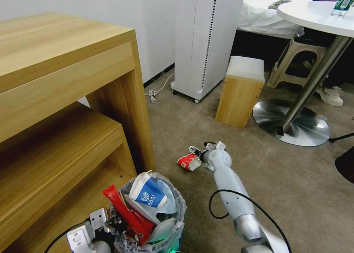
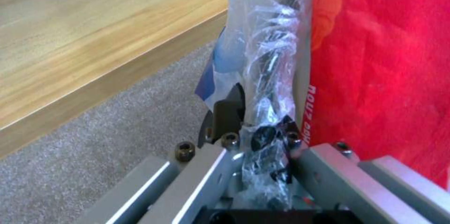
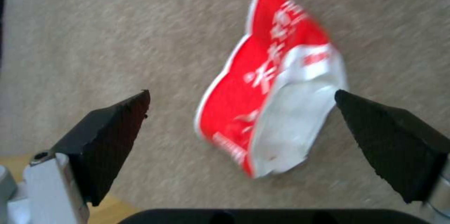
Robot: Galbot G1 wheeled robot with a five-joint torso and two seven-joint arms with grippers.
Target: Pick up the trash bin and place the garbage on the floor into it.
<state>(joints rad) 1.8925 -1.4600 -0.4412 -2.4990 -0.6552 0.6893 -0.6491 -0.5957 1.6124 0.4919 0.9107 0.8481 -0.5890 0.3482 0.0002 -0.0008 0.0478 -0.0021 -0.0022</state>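
Nearest, at the left: left gripper (image 1: 107,223) closed on the rim of the trash bin (image 1: 179,208), fingers pinching crinkled bag and wall together, as seen close in the left wrist view (image 2: 260,122) on the plastic-wrapped rim (image 2: 267,41). Gripped by the rim, probably, to keep the mouth upward and open for more litter, and to carry the bin along beside the work instead of fetching each piece back to it. Held low over the floor (image 1: 295,194), just beside the foot of the wooden desk (image 1: 55,98); cannot tell whether touching the carpet or hanging clear of it. Already stuffed nearly to the brim: a red wrapper (image 1: 125,208) leaning against the gripped side, a blue-white paper cup (image 1: 147,194) perched on top, pale pieces under them. Farther out, toward the middle of the floor: right gripper (image 1: 195,155) stretched forward and down, spread wide, dark fingertips either side of the red-white paper cup (image 1: 188,161). In the right wrist view, open claw (image 3: 241,97) straddling the crushed cup (image 3: 262,111), one tip close to the white edge, the other well off; not yet touching. Lying flat on the carpet, so likely a pinch across the crumpled width. Seemingly the last litter left out. Beyond: a wooden stool (image 1: 241,94), then a white tower unit (image 1: 202,39).
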